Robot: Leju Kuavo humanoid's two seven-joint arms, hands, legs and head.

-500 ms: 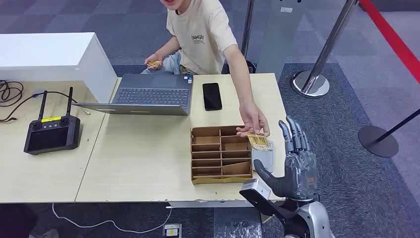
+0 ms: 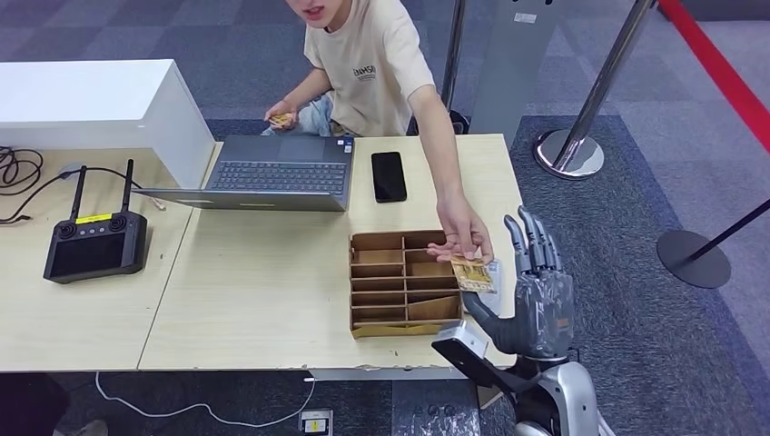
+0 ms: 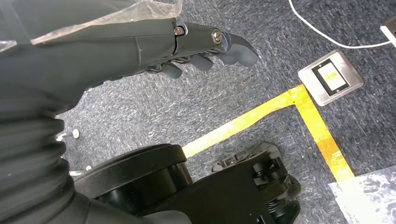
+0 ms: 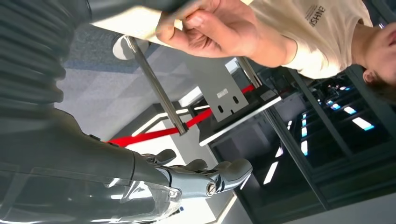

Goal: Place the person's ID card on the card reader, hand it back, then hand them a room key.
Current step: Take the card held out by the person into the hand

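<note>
Head view, left to right: a black controller (image 2: 94,245) and an open laptop (image 2: 272,173) sit on the table (image 2: 254,300). Right of them stands a cardboard organizer (image 2: 403,283). At its right edge, a person's hand (image 2: 465,232) holds the ID card (image 2: 471,272) over the card reader (image 2: 486,283). The right hand (image 2: 538,291) waits beside it, fingers spread, empty. The left hand (image 3: 196,44) hangs above carpet, fingers loosely apart, empty.

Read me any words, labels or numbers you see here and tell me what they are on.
Shirt: chest print, too small to read for sure.
Controller: yellow label, too small to read.
Card in the person's hand: print blurred.
Grey panel: small sign, unreadable.
Floor socket: yellow label, unreadable.
</note>
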